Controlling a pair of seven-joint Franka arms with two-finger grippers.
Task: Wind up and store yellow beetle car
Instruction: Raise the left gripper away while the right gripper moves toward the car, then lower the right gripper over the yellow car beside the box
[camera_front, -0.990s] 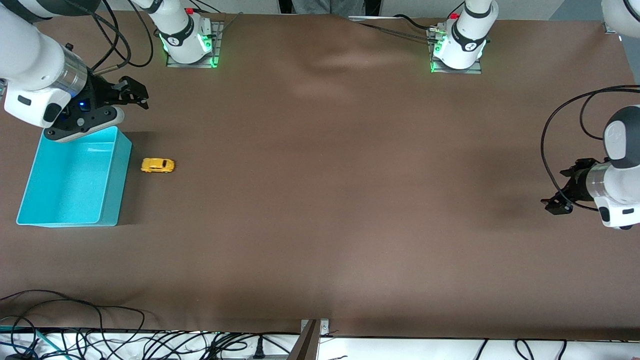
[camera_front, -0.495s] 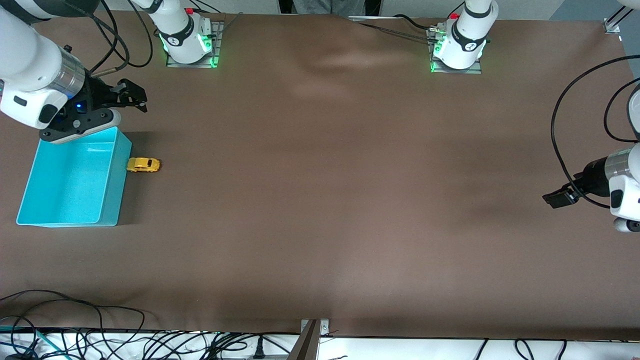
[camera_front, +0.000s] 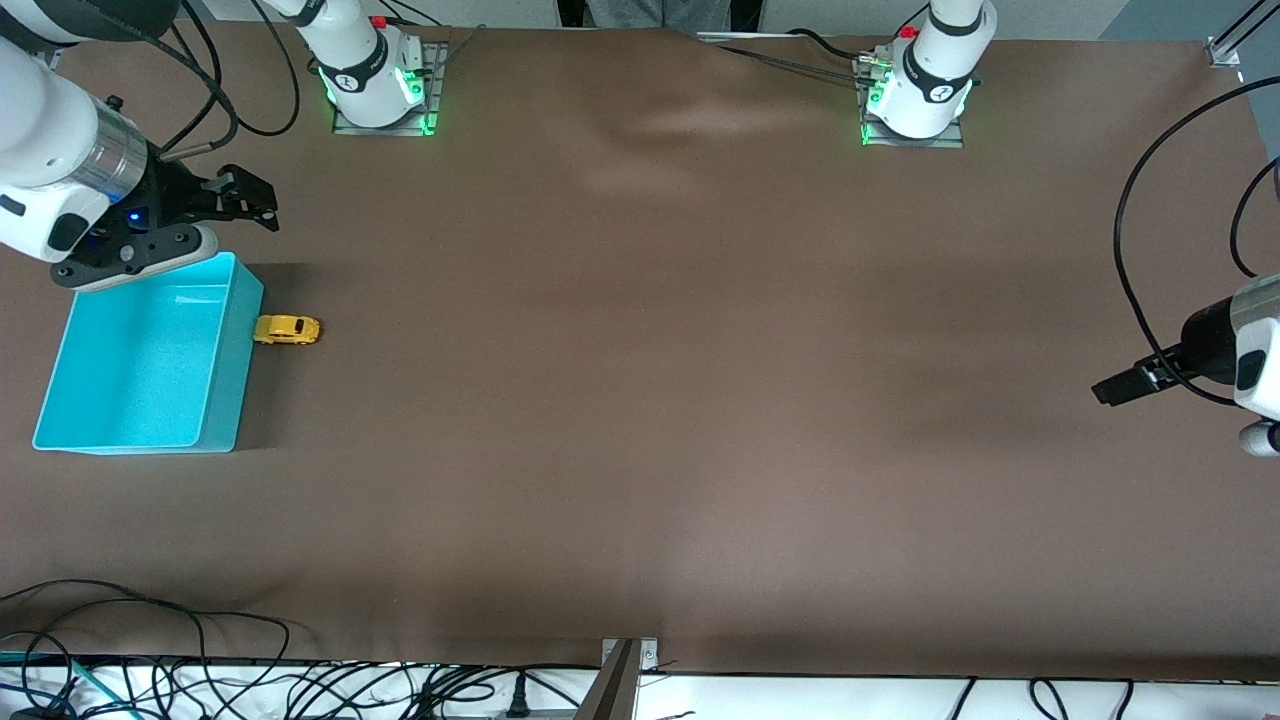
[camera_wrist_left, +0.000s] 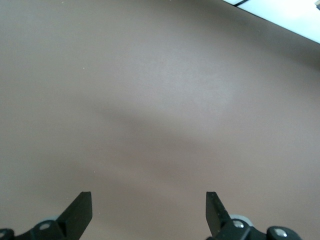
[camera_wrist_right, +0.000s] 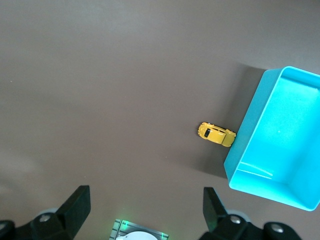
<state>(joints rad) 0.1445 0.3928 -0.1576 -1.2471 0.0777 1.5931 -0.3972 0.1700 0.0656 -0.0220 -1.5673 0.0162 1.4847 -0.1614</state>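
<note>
The yellow beetle car (camera_front: 287, 329) stands on the brown table, its end touching the long side wall of the turquoise bin (camera_front: 236, 385). The bin is empty. My right gripper (camera_front: 258, 200) is open and empty in the air, over the table by the bin's corner nearest the robots' bases. Its wrist view shows the car (camera_wrist_right: 216, 134) against the bin (camera_wrist_right: 280, 145), with the right gripper (camera_wrist_right: 145, 200) wide open. My left gripper (camera_front: 1112, 388) is up over the table's edge at the left arm's end. It is open and empty over bare table (camera_wrist_left: 147, 202).
The two arm bases (camera_front: 378, 85) (camera_front: 915, 95) stand at the table's edge farthest from the front camera. Loose cables (camera_front: 200, 670) and a metal bracket (camera_front: 625, 660) lie along the nearest edge. A black cable (camera_front: 1130, 250) loops by the left arm.
The car has rolled toward the bin and now rests against its wall. My right gripper has drifted slightly away from the car. My left arm has pulled back toward its table end.
</note>
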